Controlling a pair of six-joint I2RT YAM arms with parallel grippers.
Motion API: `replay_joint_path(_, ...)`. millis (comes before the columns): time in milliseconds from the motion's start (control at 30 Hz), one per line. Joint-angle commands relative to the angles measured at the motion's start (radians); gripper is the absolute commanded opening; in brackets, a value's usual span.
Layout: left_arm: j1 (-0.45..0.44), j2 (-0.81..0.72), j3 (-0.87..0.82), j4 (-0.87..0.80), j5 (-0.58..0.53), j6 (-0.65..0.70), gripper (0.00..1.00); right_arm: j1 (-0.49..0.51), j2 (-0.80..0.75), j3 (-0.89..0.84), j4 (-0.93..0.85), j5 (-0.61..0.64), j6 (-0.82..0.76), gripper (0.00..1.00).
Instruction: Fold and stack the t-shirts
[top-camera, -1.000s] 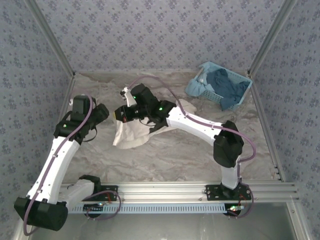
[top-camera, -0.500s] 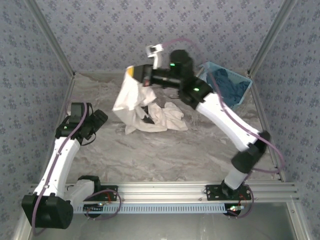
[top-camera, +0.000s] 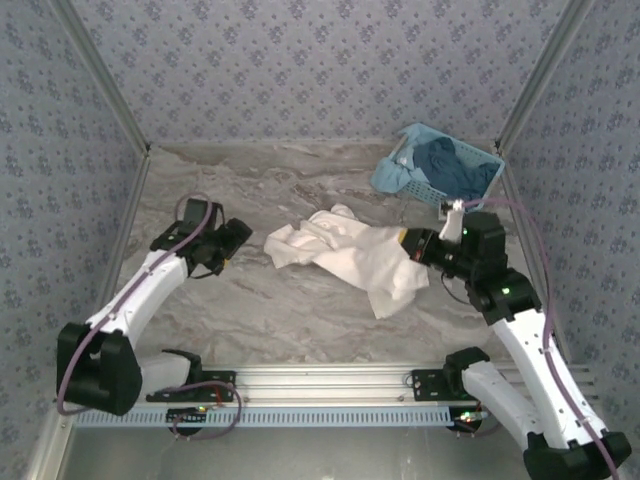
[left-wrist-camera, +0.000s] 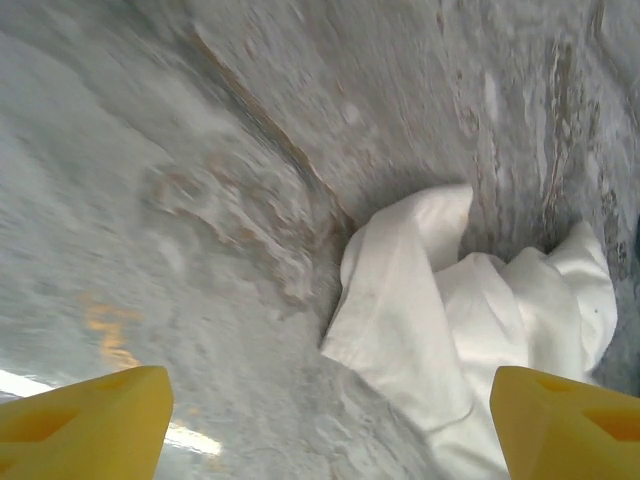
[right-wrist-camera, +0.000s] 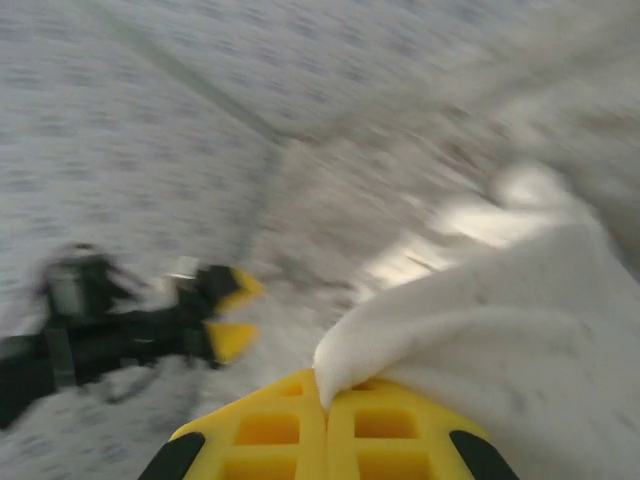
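Right gripper (top-camera: 406, 243), clamping the t-shirt (top-camera: 345, 252), has swung rightward.

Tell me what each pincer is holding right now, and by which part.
The right pincer is shut on the t-shirt, pinching a cloth edge at its end nearest that arm. The left pincer is open and holds nothing.

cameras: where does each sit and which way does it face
top external: overhead behind the arm bases, looking down on grey marbled table, cream cloth t-shirt, light blue plastic lattice basket, both arms.
left wrist: on the left gripper, facing the t-shirt's left end; open yellow fingers show.
right wrist: on the right gripper, facing left; shut fingers pinch the t-shirt.
shared: all three see the t-shirt.
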Motion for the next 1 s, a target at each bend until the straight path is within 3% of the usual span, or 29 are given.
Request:
replay_joint_path(0, -0.062, 0.08, -0.02, 0.124, 0.049, -0.139, 0.83, -0.097, 0.019, -0.089, -0.155, 0.119, 0.026, 0.0)
replay_joint_path(67, -0.088, 0.139, -0.009, 0.129, 0.06, -0.178, 0.83, -0.154, 0.081, -0.112, -0.135, 0.122, 0.046, 0.0)
replay_joint_path(167, -0.105, 0.219, 0.02, 0.128, 0.08, -0.177, 0.82, -0.19, 0.19, -0.089, -0.16, 0.158, 0.047, 0.09)
replay_joint_path(333, -0.106, 0.294, 0.053, 0.178, 0.072, -0.133, 0.76, -0.2, 0.281, -0.017, -0.262, 0.254, 0.006, 0.34)
replay_joint_path(400, -0.103, 0.326, 0.082, 0.191, 0.066, -0.103, 0.76, -0.201, 0.274, 0.005, -0.334, 0.324, 0.017, 0.48)
replay_joint_path(533, -0.1, 0.419, 0.172, 0.218, 0.084, -0.027, 0.76, -0.187, 0.212, -0.007, -0.393, 0.4, 0.082, 0.64)
replay_joint_path(733, -0.102, 0.584, 0.35, 0.132, 0.101, 0.123, 0.76, -0.088, 0.195, -0.044, -0.385, 0.405, 0.116, 0.67)
replay_joint_path(833, -0.113, 0.664, 0.404, 0.113, 0.134, 0.168, 0.66, -0.045, 0.238, -0.05, -0.323, 0.387, 0.119, 0.66)
replay_joint_path(967, -0.126, 0.712, 0.421, 0.127, 0.183, 0.175, 0.4, 0.011, 0.35, -0.042, -0.273, 0.358, 0.128, 0.64)
